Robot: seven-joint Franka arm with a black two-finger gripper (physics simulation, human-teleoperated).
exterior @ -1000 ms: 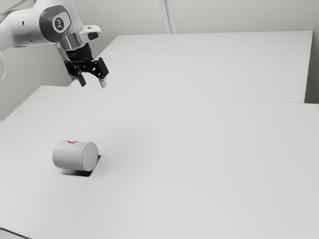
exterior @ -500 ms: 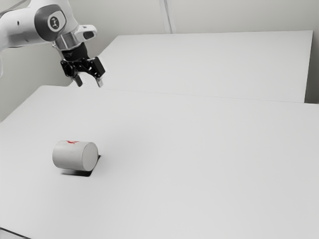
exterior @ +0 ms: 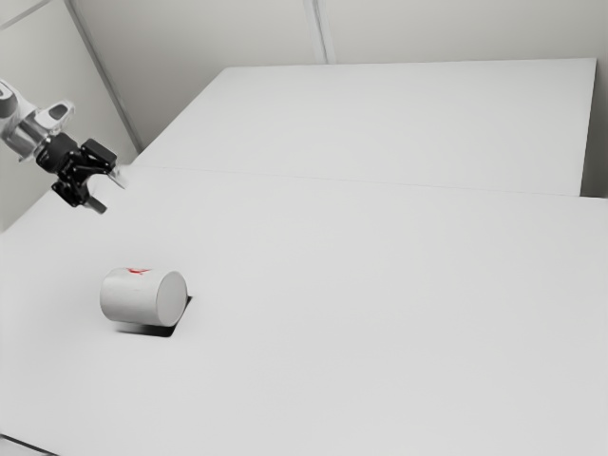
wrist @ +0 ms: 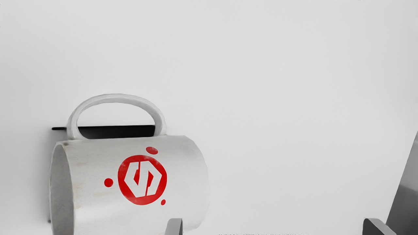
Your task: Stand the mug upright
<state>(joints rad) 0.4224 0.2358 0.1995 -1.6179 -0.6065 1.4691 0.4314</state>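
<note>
Hovering with the jaws (exterior: 111, 197) spread apart, up off the mug (exterior: 133, 297).
The mug lies on its side on the white worktop (exterior: 380, 313), flat base toward the exterior view's right; the wrist view shows its handle (wrist: 117, 98) and red emblem (wrist: 142, 180), with one jaw overlapping its body and the other out past its base.

And there it was, on the side of the mug (wrist: 186, 182): a round red emblem (wrist: 142, 180) with an angular white mark inside and three red dots around it! Whether that mark was a letter, nobody could tell.
</note>
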